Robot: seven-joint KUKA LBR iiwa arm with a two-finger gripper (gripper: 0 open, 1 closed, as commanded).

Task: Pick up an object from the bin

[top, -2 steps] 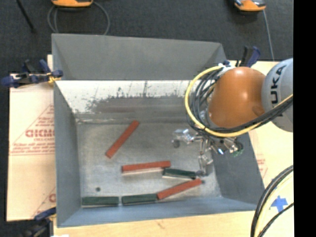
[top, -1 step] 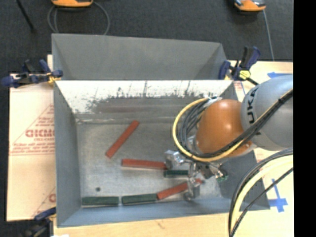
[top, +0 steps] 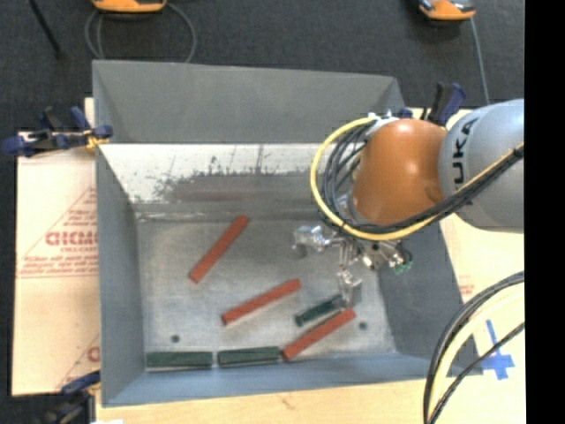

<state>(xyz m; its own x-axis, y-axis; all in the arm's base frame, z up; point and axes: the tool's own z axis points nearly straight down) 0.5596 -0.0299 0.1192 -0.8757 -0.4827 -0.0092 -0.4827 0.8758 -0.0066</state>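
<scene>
Grey metal bin (top: 119,281) holds six slim bars on its floor. Its right half is where the gripper (top: 350,283) hangs low, beneath the arm's orange cover (top: 397,170) and its looped cables (top: 328,188). The gripper's tip stands just above the right end of the dark bar (top: 318,312), a short, dark green piece lying tilted in the bin's front right part. Whether the gripper is open or closed cannot be told, nor whether it touches that bar. Just in front of the dark bar, nearer the bin's front wall, lies the front red bar (top: 320,335), tilted much the same way. The middle red bar (top: 261,301) rests about the centre of the bin's floor, also slanting up to the right. The back red bar (top: 218,248) lies toward the bin's back left, slanting more steeply. Along the bin's front wall two more lie end to end, the left green bar (top: 179,359) and the right green bar (top: 250,356).
</scene>
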